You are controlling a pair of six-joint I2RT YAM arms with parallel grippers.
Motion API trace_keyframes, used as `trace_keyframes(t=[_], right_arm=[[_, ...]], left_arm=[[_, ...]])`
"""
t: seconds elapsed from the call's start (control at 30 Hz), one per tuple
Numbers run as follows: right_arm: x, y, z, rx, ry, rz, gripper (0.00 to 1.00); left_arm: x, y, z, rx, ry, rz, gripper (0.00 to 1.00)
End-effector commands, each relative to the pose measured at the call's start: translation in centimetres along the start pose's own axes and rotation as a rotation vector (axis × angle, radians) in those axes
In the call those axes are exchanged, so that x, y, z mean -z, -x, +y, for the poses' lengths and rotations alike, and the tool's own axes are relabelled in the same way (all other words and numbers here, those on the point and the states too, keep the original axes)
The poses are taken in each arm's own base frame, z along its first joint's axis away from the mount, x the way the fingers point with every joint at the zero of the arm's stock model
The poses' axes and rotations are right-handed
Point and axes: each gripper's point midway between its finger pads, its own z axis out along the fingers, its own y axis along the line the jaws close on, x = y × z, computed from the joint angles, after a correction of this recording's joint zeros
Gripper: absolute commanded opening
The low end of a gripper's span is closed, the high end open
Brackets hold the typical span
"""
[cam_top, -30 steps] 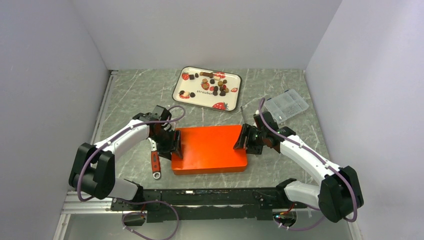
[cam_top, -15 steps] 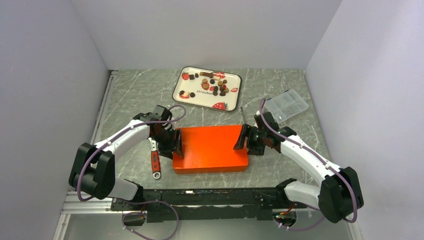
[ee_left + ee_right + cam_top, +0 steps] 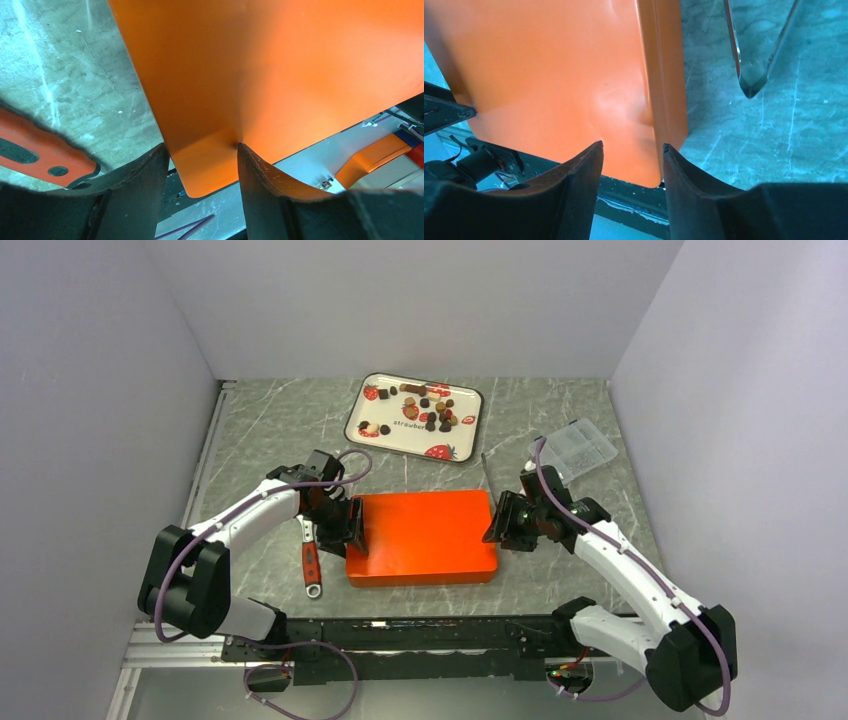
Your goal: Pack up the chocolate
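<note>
From the overhead view, the chocolate (image 3: 432, 410) is all on the white strawberry tray (image 3: 395, 443) at the far side of the worktop (image 3: 260, 440), well apart from both arms. None is packed yet. Between me and the tray lies the orange box (image 3: 420, 535), flat and closed. I have the left fingers (image 3: 352, 525) at its left edge and the right fingers (image 3: 497, 523) at its right edge. I judge that taking it from both ends keeps it level, since it has to be opened before any candy goes in. A red-handled wrench (image 3: 311, 565) lies just left of the box and a clear plastic case (image 3: 575, 450) sits far right, neither in play.

On the left wrist camera, the fingers (image 3: 145, 190) straddle the near-left corner of the box (image 3: 275, 75). Orange fills the gap and the fingers are still part open, so I read them as not yet closed on that corner. The wrench handle (image 3: 35, 150) shows just beside them on the marbled worktop.

On the right wrist camera, the fingers (image 3: 574, 190) bracket the near-right corner of the box (image 3: 549, 75), one over the top face and one outside the side wall. I cannot tell whether they are pinching it or only framing it. Metal tongs (image 3: 748, 86) lie on the worktop near the box, probably there for lifting the small pieces.
</note>
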Motion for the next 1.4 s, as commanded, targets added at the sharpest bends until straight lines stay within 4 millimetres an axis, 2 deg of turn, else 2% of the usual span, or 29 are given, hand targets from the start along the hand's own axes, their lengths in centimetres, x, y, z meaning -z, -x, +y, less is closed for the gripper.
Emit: trace_keyframes(t=[0.0,0.17,0.3,0.4,0.63,0.93,1.2,1.37], right_arm=[[0.8,-0.6,-1.2,-0.018,-0.049,-0.010,0.45],[0.5,-1.9,-1.9,-0.032,-0.074,0.010,0.30],[-0.2,-3.4,-2.2,-0.025,-0.096,0.040,0.24],[-0.7,-4.6,-2.9,-0.016,-0.143,0.069,0.17],[-1.5,-5.8,-4.8,-0.020,-0.217,0.087,0.03],[-2.5,-6.6,-5.4,-0.017,-0.232,0.112,0.03],[-2.4,-5.6,-4.7,-0.004,-0.228,0.089,0.05],[-2.4,-5.3,-4.3,-0.002,-0.224,0.083,0.05]], left_arm=[[-0.4,1.9,-0.9,-0.036,-0.031,-0.065,0.58],[-0.5,1.8,-0.8,-0.034,-0.030,-0.062,0.58],[-0.5,1.8,-0.7,-0.032,-0.025,-0.062,0.58],[-0.6,1.7,-0.6,-0.029,-0.022,-0.061,0.58],[-0.8,1.4,-0.4,-0.018,-0.020,-0.060,0.58],[-0.2,1.7,0.0,-0.025,0.009,-0.088,0.60],[2.7,3.7,-0.5,-0.099,0.040,-0.190,0.69],[3.6,4.1,-0.1,-0.128,0.075,-0.212,0.72]])
